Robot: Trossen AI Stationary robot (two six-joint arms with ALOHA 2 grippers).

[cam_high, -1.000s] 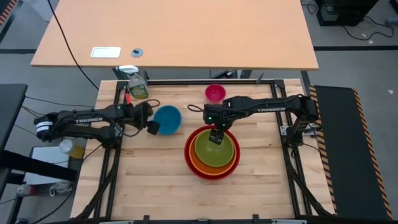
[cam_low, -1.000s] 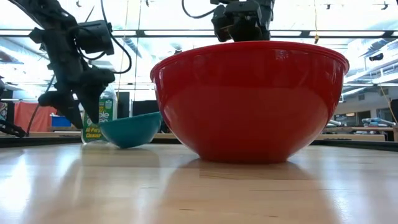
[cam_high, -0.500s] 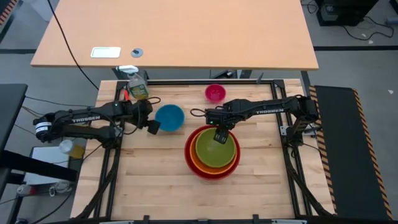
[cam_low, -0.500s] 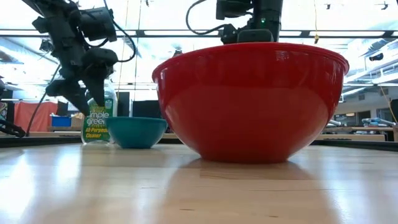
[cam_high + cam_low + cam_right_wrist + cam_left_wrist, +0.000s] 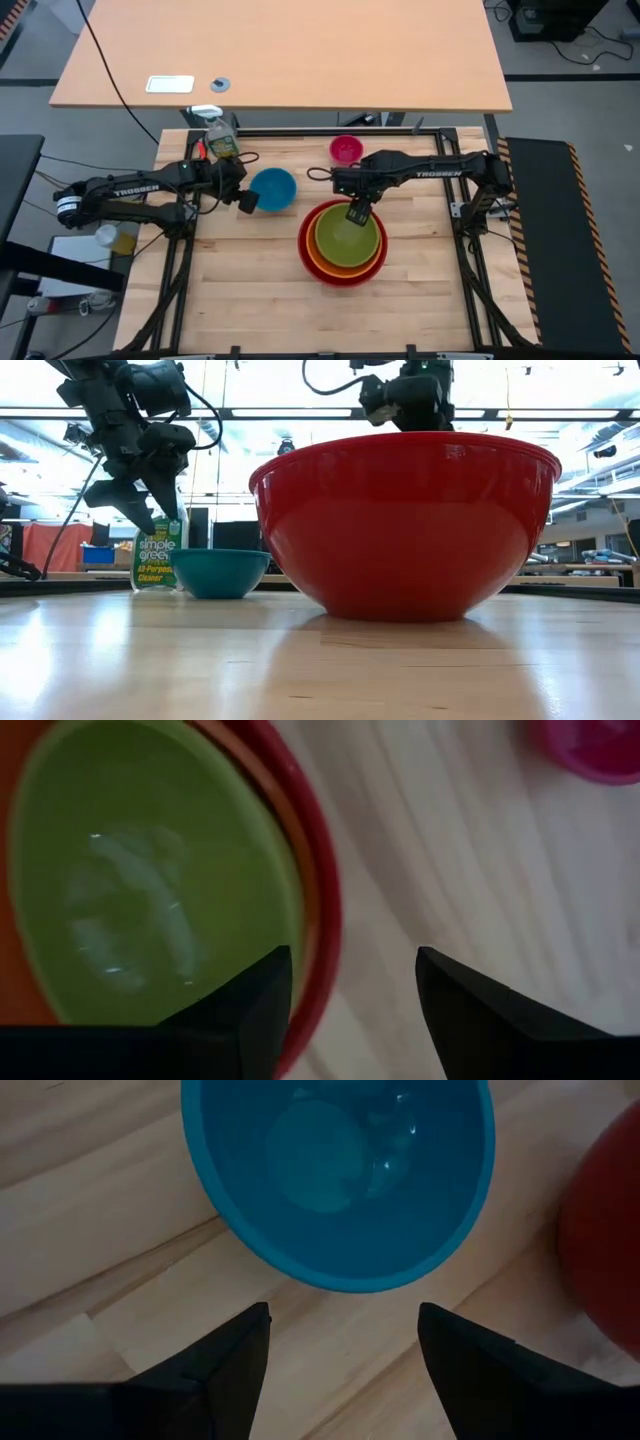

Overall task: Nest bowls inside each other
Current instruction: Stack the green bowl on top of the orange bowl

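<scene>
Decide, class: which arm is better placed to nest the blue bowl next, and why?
Probably the left. The left gripper hangs open right beside the blue bowl, facing its rim. The right gripper is open over the lime green bowl, already nested in the stack.

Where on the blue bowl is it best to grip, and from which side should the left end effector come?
Probably the thin rim of the blue bowl on its left-arm side, from above: it stands upright, mouth up, apart from the red bowl. The open left end effector hangs beside that edge.
</scene>
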